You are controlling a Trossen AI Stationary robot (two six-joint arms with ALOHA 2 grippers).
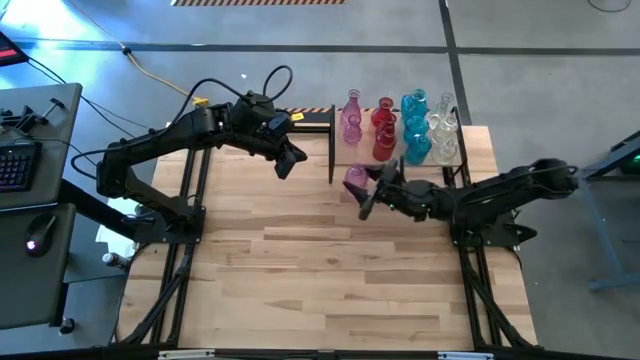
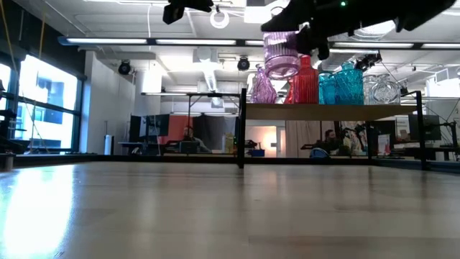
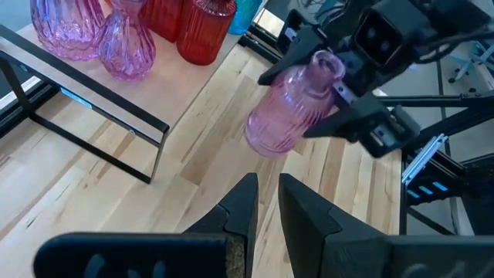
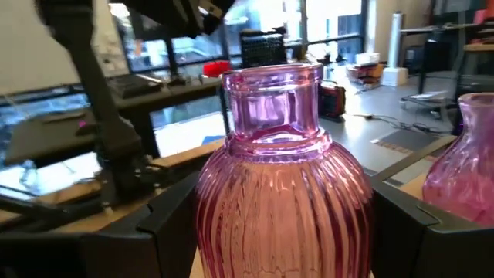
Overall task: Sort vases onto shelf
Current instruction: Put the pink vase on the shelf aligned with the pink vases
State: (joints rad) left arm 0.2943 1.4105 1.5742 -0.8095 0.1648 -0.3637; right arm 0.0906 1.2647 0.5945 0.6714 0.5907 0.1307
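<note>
Right hand (image 1: 366,186) grips ribbed pink vase (image 1: 355,177) mid-air, upright.
Your risk: swinging toward twelve o'clock, it clips pink vases (image 1: 351,120) crowding the shelf (image 1: 335,140); left hand (image 1: 290,160) nearly closed, empty.

Vases (image 1: 400,128) in rows on shelf (image 1: 338,152)
</note>
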